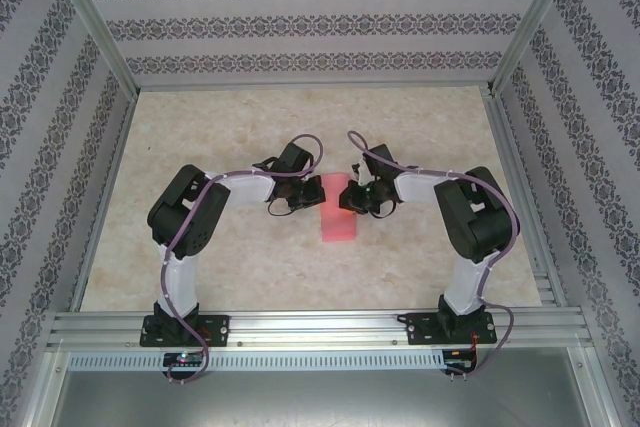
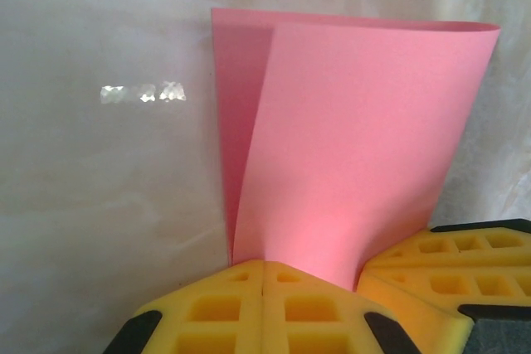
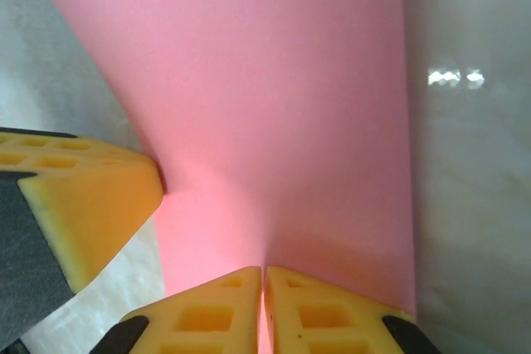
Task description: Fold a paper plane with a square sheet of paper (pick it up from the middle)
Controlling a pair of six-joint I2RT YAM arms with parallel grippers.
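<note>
1. Plainly, the square sheet of paper [image 1: 338, 219] is doubled over on itself. In the left wrist view 1 layer curls over the other, with a soft rounded bend along the right side rather than a pressed crease, and the 2 layers do not line up along the left side
2. It sits at the middle of the table [image 1: 200, 137], between the 2 arms. Whether it rests on the surface or is lifted off it, I cannot tell
3. The left gripper [image 2: 262, 264] has its yellow fingers pressed together on the paper's near edge, the pink sheet running in between them
4. The right gripper [image 3: 264, 271] is not yet closed on the sheet, its fingers still slightly apart by the paper. The 2 grippers sit just beside each other, each one's fingers showing in the other's wrist view
5. By my reading, the 1st fold in half is in hand: the sheet is doubled but not flattened
6. The next move likely calls for squaring the loose edges, laying the doubled sheet flat, and pressing along the bend to set a sharp crease, without the thin paper slipping or tearing between 2 pinches
</note>
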